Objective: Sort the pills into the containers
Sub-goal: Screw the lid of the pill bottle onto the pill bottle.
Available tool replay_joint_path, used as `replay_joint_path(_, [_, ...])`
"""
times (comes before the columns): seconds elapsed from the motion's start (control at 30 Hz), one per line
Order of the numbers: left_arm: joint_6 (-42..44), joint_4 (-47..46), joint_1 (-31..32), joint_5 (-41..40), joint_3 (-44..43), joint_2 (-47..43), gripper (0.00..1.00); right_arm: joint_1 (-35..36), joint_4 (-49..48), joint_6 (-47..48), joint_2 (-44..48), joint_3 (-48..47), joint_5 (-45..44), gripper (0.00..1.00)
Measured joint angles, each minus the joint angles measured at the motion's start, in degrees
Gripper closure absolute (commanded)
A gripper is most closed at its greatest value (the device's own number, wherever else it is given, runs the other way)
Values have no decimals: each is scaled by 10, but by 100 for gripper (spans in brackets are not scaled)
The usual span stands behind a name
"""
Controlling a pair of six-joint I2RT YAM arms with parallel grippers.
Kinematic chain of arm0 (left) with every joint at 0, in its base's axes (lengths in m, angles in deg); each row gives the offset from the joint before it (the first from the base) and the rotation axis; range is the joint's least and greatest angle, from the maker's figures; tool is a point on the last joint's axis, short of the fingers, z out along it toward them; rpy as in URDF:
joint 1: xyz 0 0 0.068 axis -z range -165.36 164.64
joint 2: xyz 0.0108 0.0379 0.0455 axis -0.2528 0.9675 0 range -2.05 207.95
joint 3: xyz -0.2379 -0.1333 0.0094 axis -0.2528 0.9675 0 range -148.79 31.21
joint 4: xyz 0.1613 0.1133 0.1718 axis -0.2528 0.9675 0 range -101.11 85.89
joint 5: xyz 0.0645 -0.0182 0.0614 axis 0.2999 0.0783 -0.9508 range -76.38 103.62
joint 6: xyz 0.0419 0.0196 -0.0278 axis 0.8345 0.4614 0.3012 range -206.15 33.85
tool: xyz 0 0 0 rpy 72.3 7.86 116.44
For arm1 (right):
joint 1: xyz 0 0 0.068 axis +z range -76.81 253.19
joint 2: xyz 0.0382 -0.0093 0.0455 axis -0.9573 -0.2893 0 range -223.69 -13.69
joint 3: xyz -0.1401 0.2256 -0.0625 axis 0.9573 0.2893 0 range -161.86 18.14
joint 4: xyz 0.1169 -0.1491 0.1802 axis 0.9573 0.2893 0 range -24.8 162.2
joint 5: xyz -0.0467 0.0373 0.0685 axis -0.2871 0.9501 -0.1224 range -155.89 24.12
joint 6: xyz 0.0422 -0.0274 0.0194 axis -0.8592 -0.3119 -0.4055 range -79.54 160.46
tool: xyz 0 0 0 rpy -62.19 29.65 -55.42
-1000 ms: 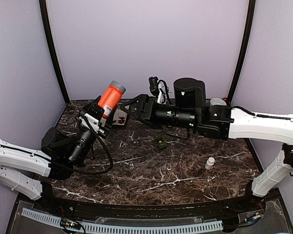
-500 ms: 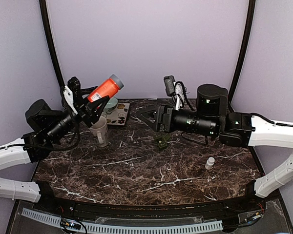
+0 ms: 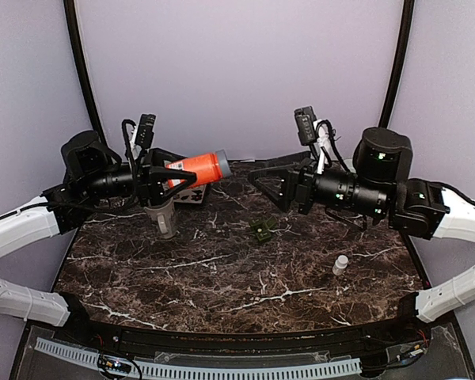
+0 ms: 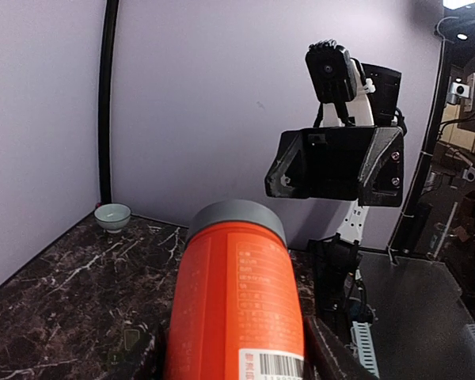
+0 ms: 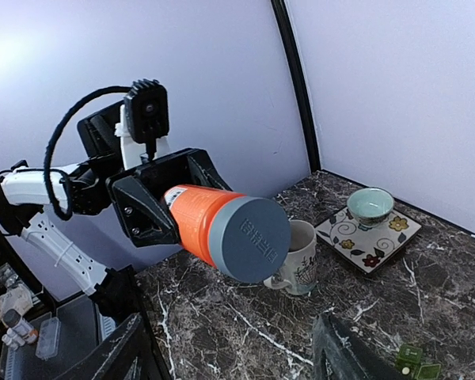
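The left gripper (image 3: 176, 179) is raised above the table (image 3: 222, 277). Its jaws are partly closed and clamped on the orange bottle (image 3: 199, 167). We see the bottle lying roughly level in the grip, with its grey cap (image 3: 222, 164) fitted and pointing right. The left wrist view shows a printed label and a barcode on the bottle's side.

Below the grip, the mug (image 3: 162, 219) stands upright on the table, apart from both bottle and fingers. Behind the mug lies the flowered tile (image 3: 196, 193). In the right wrist view we find the bowl (image 5: 370, 206) sitting on that tile, with the mug just beside the tile's near corner.

Near the middle of the table rests the green box (image 3: 261, 231) — it is too small in every view for us to tell its contents.

The right gripper (image 3: 267, 188) is also raised, and it faces the cap head-on. Its jaws are spread wide and hold nothing. We see open space between its fingertips and the cap, so the two are not touching.

Further right, the white vial (image 3: 340, 264) stands upright on the table — well apart from the box and below the right arm in the top view.
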Motion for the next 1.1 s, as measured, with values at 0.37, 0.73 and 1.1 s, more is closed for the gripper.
replay_joint_path(0.37, [-181,-87,-52,219,-19,96,100,0,57,45,25,-1,69,27])
replay_joint_path(0.73, [-300,-182,-52,323,-29,139,100,0,105,72,-7,-44,99,25])
replay_joint_path(1.1, [-343,-210,-52,359,-29,151,100,0,136,94,-53,-87,111,24])
